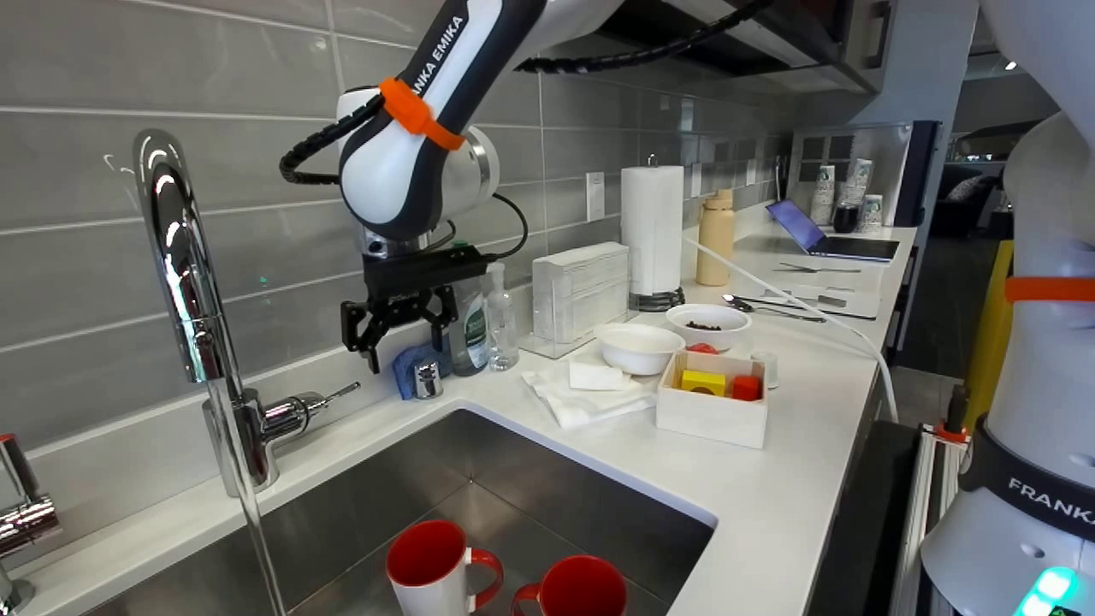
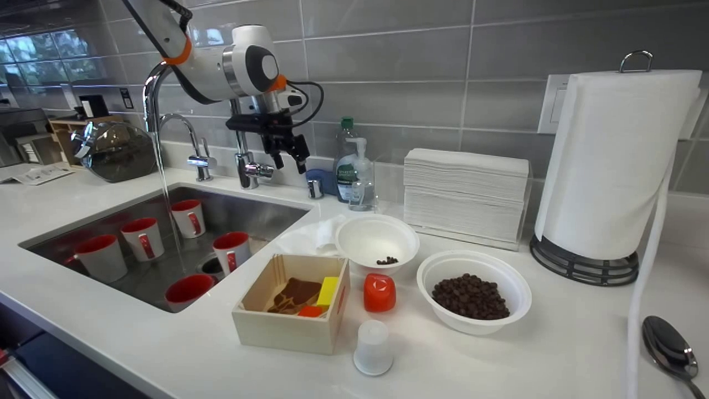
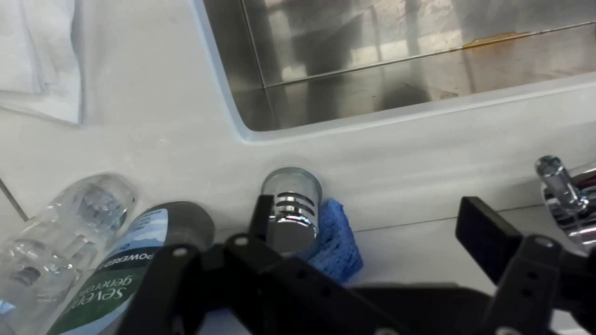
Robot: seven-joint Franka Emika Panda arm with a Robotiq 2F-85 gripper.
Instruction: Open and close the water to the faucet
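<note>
Black pads (image 3: 484, 239) of the gripper (image 3: 372, 228) stand wide apart, and nothing is held between them. Just below the jaws are a small chrome cap (image 3: 293, 209) and a blue sponge (image 3: 337, 246) beside it; how much height there is above this cap, I cannot tell.

To one side of the jaws, past the nearer pad, comes the lever (image 3: 556, 177), near but apart. It belongs to the faucet (image 1: 190, 282), whose base stands farther out in the same direction and whose arched neck rises higher than the jaws. From its spout, water (image 1: 261, 539) falls into the sink (image 3: 326, 102). So I judge that the opening half of the task is done and the closing half is still to do. The next move, in my opinion, calls for going sideways until a finger meets the lever, then pushing it; which direction stops the flow, these views do not show.

On the opposite side of the jaws stand the dish soap bottle (image 3: 125, 265) and the clear pump bottle (image 3: 79, 223), so a swing that way could knock them. Behind the jaws is the tiled wall (image 1: 282, 214), which leaves little room for turning. Before them runs a narrow strip of counter, then the sink edge; over the basin the air is free, with mugs (image 1: 432, 577) well below.
</note>
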